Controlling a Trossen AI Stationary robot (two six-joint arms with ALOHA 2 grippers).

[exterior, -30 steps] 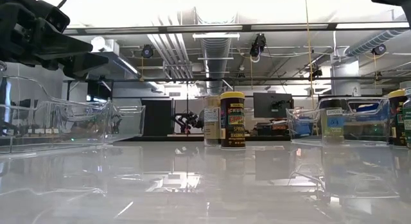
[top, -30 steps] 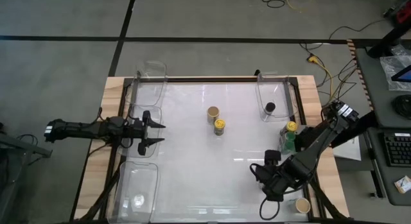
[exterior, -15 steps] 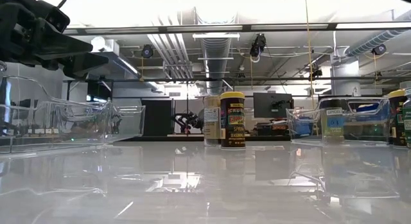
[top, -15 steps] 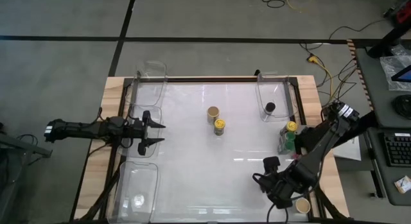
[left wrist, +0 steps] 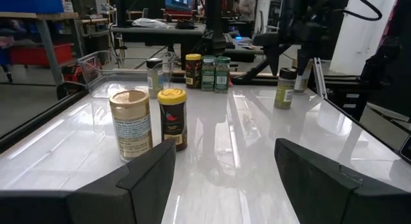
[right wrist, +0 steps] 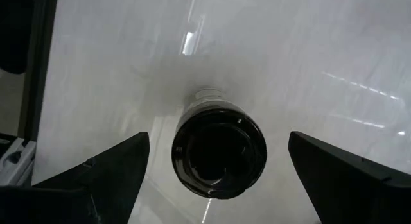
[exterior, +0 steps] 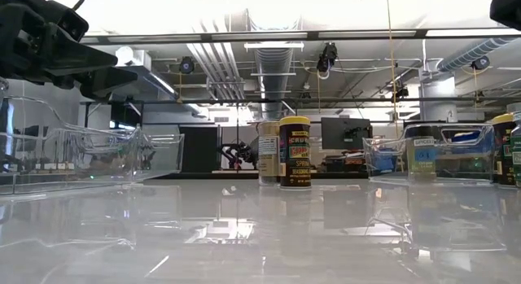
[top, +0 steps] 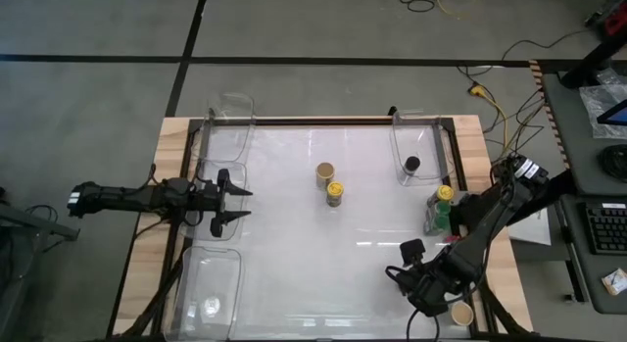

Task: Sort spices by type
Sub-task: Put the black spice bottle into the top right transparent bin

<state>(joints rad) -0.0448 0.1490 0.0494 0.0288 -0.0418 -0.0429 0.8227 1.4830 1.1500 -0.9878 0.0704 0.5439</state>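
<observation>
I see my right gripper [top: 423, 295] low over the near right part of the glossy white table [top: 294, 244], its jaws spread wide and holding nothing. Its wrist view looks straight down on a small cylindrical jar with a black round lid [right wrist: 219, 155] standing upright on the table, centred between the two open fingers [right wrist: 109, 172] and touching neither.

My left gripper [top: 235, 205] waits at the left edge of the table, above a clear rectangular plastic bin [top: 217, 151], its jaws apart and empty. Past its dark fingers [left wrist: 138, 182] I see a tan-lidded cylindrical spice jar [left wrist: 131, 124] and a yellow-lidded dark spice jar [left wrist: 171, 119] standing side by side near the middle of the table. In the high view the same pair sits close together, tan lid [top: 325, 171] farther back, yellow lid [top: 335, 192] nearer.

A black-lidded jar [top: 412, 164] stands inside the clear bin at the far right [top: 417, 136]. By the right edge a second yellow-lidded jar [top: 445, 194] and a green-lidded jar [top: 438, 217] stand together. Another tan-lidded jar [top: 461, 313] stands at the near right corner, just beside the right gripper. One more clear bin [top: 211, 283] lies at the near left.
</observation>
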